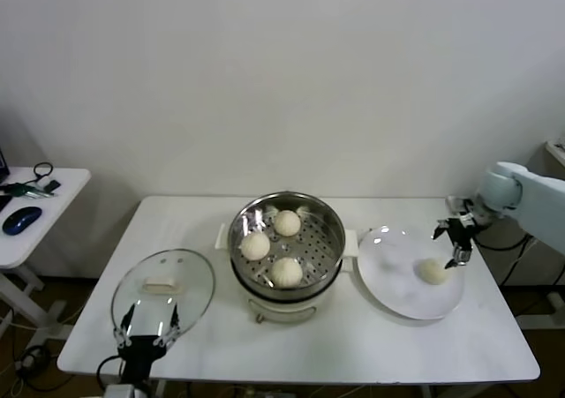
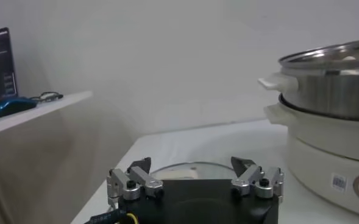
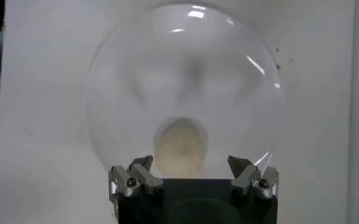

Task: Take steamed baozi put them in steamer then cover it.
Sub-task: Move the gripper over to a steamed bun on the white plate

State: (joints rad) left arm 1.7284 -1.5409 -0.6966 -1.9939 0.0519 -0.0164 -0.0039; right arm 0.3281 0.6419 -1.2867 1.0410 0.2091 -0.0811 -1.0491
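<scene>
Last baozi [image 1: 432, 272]: we are looking at the one bun not yet in the pot, lying alone on the white plate [image 1: 388, 279] toward its right side, easy to come at from above.
Buns in the pot: three baozi [image 1: 287, 223] are sitting on the perforated tray, spaced out in a loose triangle, and that is leaving a bare patch of tray on the right, which we judge is meant for the fourth.
Steamer [image 1: 328, 230]: it is standing uncovered at the middle of the bench [image 1: 353, 345], open top ready for loading, the plate just beside it on the right so the carry is a short one.
Right hand [image 1: 456, 244]: we are hanging it just above the upper right edge of the plate, close over the last bun, fingers spread wide apart and holding nothing; the wrist view is showing the bun [image 3: 179, 146] lined up between the two fingertips, so this reads as the approach for a pick.
Cover [image 1: 163, 283]: the glass lid is lying flat on the bench left of the steamer, handle up, well out of the loading path until the pot is full.
Left hand [image 1: 146, 326]: we are parking it low at the near edge of the cover, fingers wide apart and empty, pointing across the lid toward the back wall, placed, as we judge, for the covering step.
Progress: three of four buns are in; covering is not yet begun.
</scene>
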